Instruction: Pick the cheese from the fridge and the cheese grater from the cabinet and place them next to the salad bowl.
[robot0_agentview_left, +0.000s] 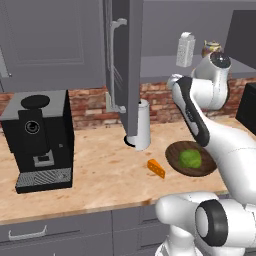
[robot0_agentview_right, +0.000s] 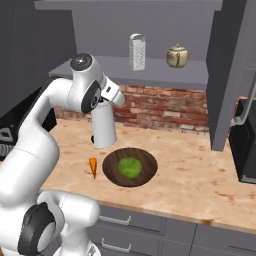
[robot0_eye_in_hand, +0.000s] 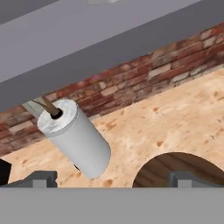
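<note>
While the cheese lies left of the bowl, the grater stands on the cabinet shelf; rigid, light metal, best pinched across its narrow top by the spread-jawed gripper.

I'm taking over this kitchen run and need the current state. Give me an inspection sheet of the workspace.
Surface: wooden counter, bare around the bowl.
Job's things: cheese lies on the counter beside the salad bowl; cheese grater stands on the shelf of the open cabinet.
Clutter: white cylinder, teapot, coffee machine.
Claw: open, fingertips low in the hand view, holding nothing.
Cables: nothing seen.
Surroundings: brick backsplash, grey drawers.
</note>
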